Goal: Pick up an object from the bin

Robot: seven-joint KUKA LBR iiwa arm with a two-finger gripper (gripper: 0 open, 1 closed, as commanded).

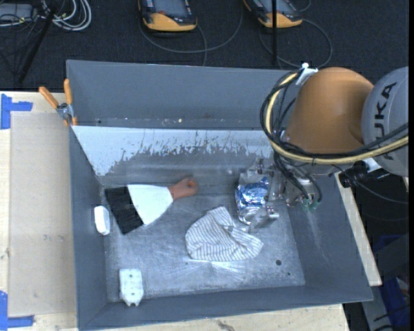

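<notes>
Packet point(252, 194), shiny blue, sits at the bin's point(193, 109) three o'clock, my gripper point(264, 210) against it; its grip I cannot tell.

Oblique overhead view onto bin point(193, 102)

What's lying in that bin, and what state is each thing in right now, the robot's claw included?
gripper: low in the bin's right part, right beside the packet.
shiny blue-silver packet: crumpled, next to the cloth.
striped cloth: bunched up on the bin floor.
brush: lying flat, bristles left, brown handle right.
white oval piece: lying by the bristles.
white block: lying alone near the front-left corner.
</notes>
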